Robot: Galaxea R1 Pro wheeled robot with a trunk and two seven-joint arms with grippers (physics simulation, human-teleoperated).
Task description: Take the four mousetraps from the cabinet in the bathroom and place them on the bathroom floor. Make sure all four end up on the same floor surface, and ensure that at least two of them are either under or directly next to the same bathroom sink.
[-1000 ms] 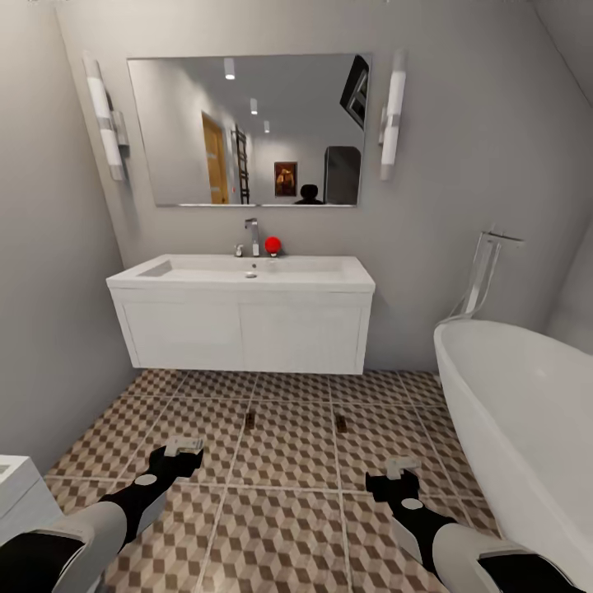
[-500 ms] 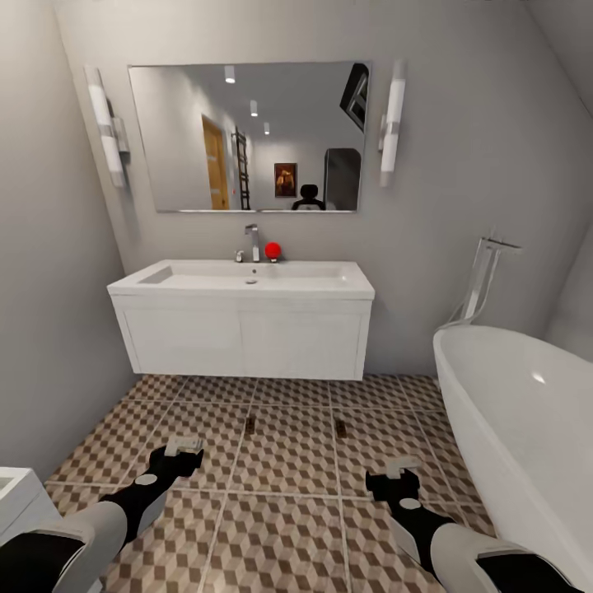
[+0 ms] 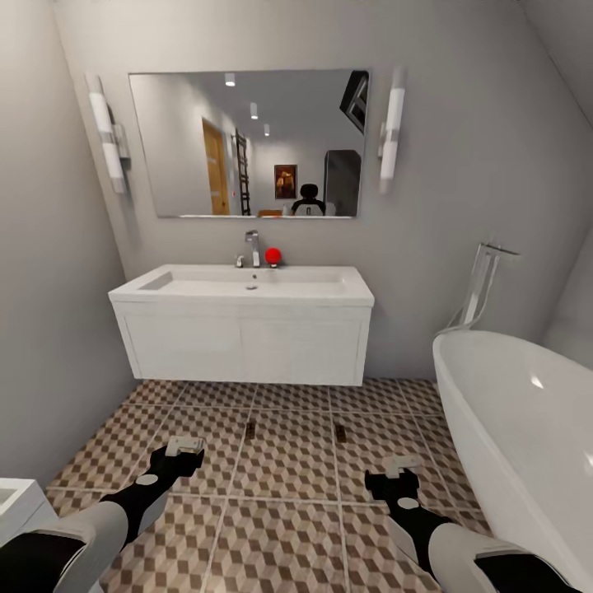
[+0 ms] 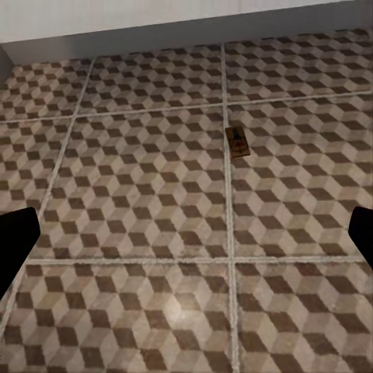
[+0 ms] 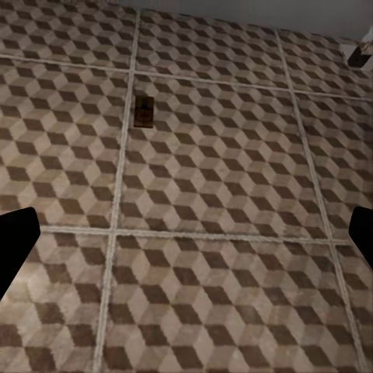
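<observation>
Two mousetraps lie flat on the bathroom floor [image 3: 288, 461] just in front of the sink [image 3: 247, 284]: left trap [image 3: 249, 429], right trap [image 3: 340, 432]. Wrist views show what the head view blurs: each trap hugs a grout line. Left gripper [image 3: 184, 449] and right gripper [image 3: 401, 467] hover spread, empty.

Light: we note even, soft brightness; wall lamps [image 3: 108, 142] glow upper left and right.
Glare: bathtub [image 3: 527, 412] rim.
Sharpness: wrist views soft.

wall mirror [image 3: 247, 142], white bathtub [image 3: 527, 428], red ball [image 3: 273, 256]
</observation>
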